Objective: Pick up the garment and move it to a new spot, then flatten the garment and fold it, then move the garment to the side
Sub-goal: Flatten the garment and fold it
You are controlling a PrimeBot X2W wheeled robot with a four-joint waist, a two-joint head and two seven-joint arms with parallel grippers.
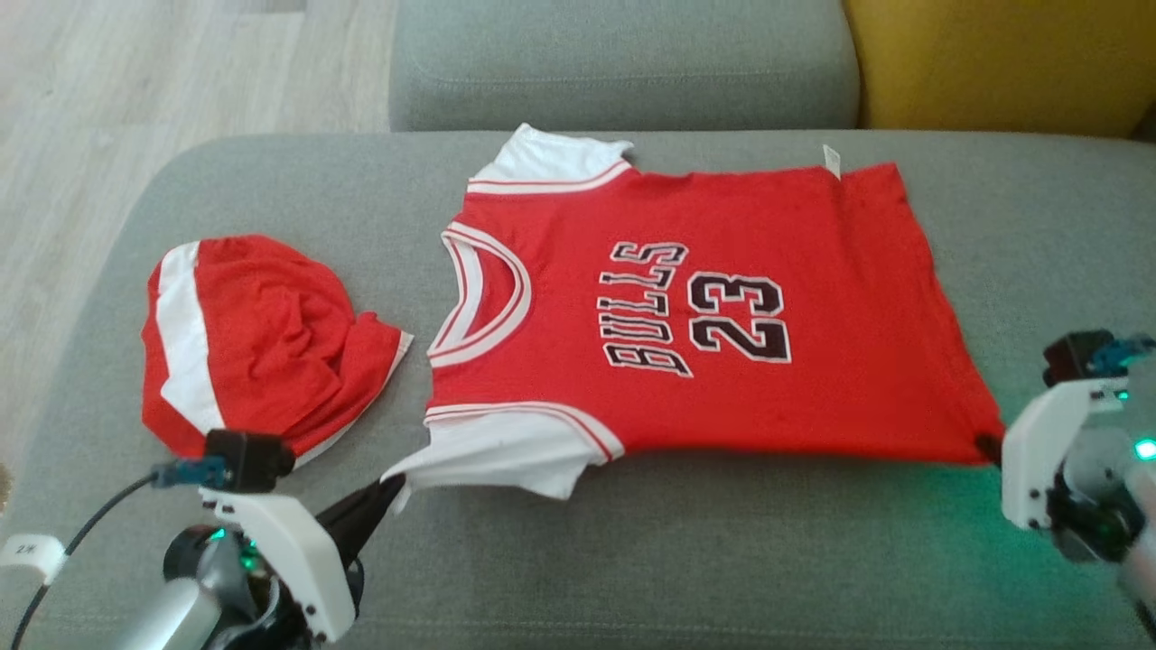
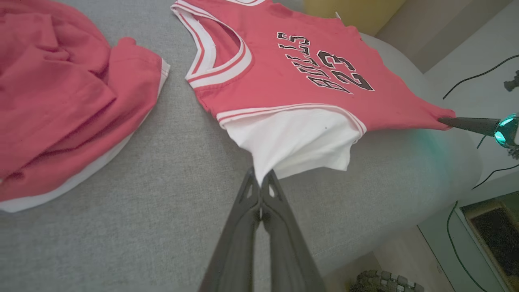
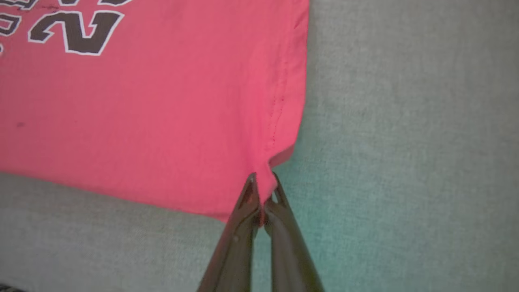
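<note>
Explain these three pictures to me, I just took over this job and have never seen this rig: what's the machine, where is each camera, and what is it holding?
The machine is a two-armed robot; each arm ends in a claw with two long dark fingers. The head view looks down from the robot's head at a grey sofa seat. On it lies a red jersey, printed BULLS 23, spread flat, with crumpled red shorts apart to its left. The other two pictures come from cameras on the wrists, looking along each claw's fingers. The left claw is shut on the jersey's white sleeve. The right claw is shut on the jersey's near bottom corner. So both claws pinch the jersey's near edge.
</note>
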